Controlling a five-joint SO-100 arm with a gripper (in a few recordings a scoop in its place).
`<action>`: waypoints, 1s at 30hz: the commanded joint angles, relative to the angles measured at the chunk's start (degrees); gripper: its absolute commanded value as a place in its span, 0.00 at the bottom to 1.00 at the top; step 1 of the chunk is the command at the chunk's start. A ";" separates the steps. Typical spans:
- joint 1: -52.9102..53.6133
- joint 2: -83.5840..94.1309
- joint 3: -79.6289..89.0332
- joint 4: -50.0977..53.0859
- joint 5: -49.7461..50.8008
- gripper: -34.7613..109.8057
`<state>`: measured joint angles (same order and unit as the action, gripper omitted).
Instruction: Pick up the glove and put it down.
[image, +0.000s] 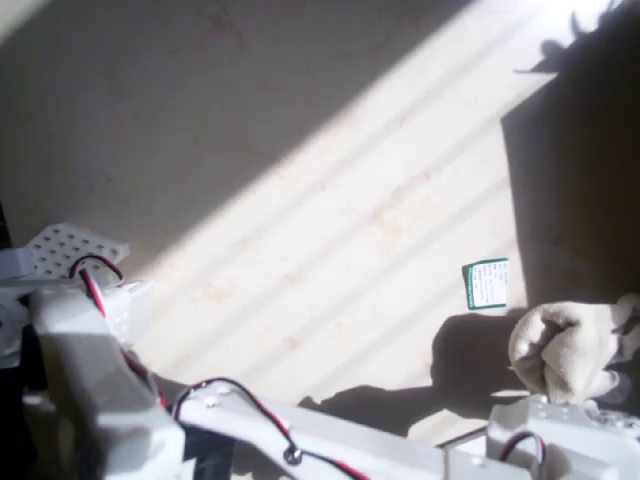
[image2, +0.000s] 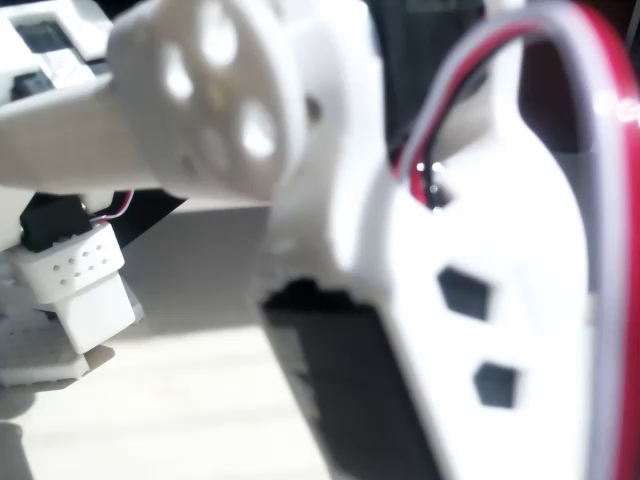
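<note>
Half done at best, by my reading — the glove (image: 563, 350) sits bunched at the right edge of the overhead view, a lumpy beige wad in sunlight, and my wrist housing (image: 560, 440) lies just below it at the bottom right corner. My claw is shut, pinching the fabric. The glove hangs lifted: a dark shadow lies to its left on the sunlit surface. Just beside the glove, up and to the left, lies a small green-edged card (image: 486, 284), apart from the fabric and flat in the sun. My forearm (image: 330, 435) runs along the bottom of that view with its red and black wire (image: 250, 400) looping over it; my base (image: 80, 260) sits at the left edge. In the fixed view my own joints crowd the lens, blurred — a white round hub (image2: 215, 95) at top, a servo body (image2: 480, 330) at right with a red and white cable (image2: 560, 60) arching over it, and a perforated white block (image2: 80, 285) at the left above pale table. What is left, as I judge it: lower the cloth and release. The pinch is already made, and only the set-down remains.
</note>
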<state>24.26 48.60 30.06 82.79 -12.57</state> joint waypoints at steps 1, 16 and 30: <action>0.79 -0.35 -1.05 0.18 -0.53 0.24; -1.49 -8.26 -1.14 -0.09 -0.53 0.24; -2.81 -8.70 -1.67 0.00 -0.53 0.24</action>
<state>22.76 39.55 29.97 82.62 -12.66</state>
